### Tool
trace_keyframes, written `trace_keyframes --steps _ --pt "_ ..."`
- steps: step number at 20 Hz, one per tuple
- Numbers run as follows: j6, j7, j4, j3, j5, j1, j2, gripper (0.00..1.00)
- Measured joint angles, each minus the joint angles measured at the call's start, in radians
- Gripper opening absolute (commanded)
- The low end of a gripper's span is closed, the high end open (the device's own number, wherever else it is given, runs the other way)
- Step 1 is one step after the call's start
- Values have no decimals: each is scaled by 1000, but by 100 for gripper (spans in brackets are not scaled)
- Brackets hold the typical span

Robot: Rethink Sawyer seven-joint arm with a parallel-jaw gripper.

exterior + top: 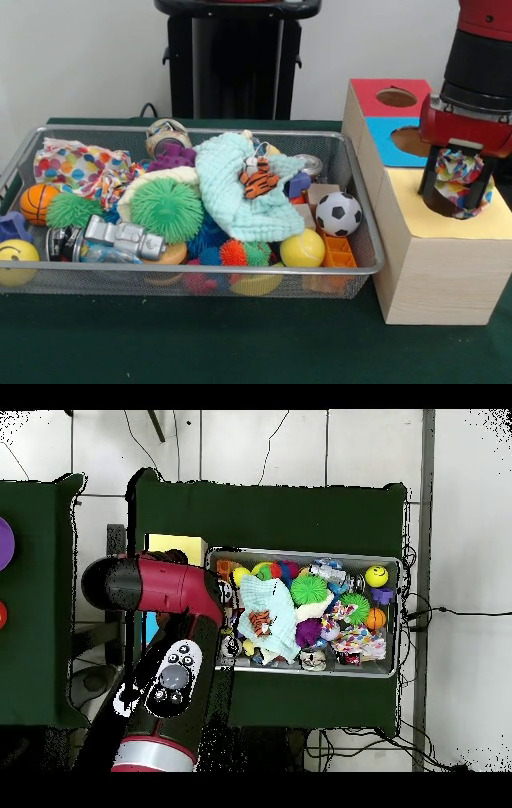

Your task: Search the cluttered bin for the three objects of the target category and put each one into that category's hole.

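Dotted fabric piece (458, 178) clamped in the gripper (458, 190), right of frame, hanging directly over the hole (438, 203) in the yellow-topped box (448, 240). Drop-off step, by my reading. Next: release it. Another dotted piece (78, 170) waits upper left in the bin (192, 276).

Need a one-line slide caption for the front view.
Gripper holds a dotted fabric piece over the yellow-topped box; another lies in the bin.

The arm (160, 634) has glossy red shells joined by black cylindrical segments, with a silver band near its base and a white panel of round dark buttons.
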Motion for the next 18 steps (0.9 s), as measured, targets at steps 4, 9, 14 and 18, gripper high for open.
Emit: trace_keyframes --steps 4,9,14,18 --pt "0 0 -1 -3 0 3 0 100" --pt "0 0 0 -4 0 3 -2 100" --pt "0 0 0 -5 -1 1 -11 100" --pt "0 0 0 -5 -1 -3 -18 100"
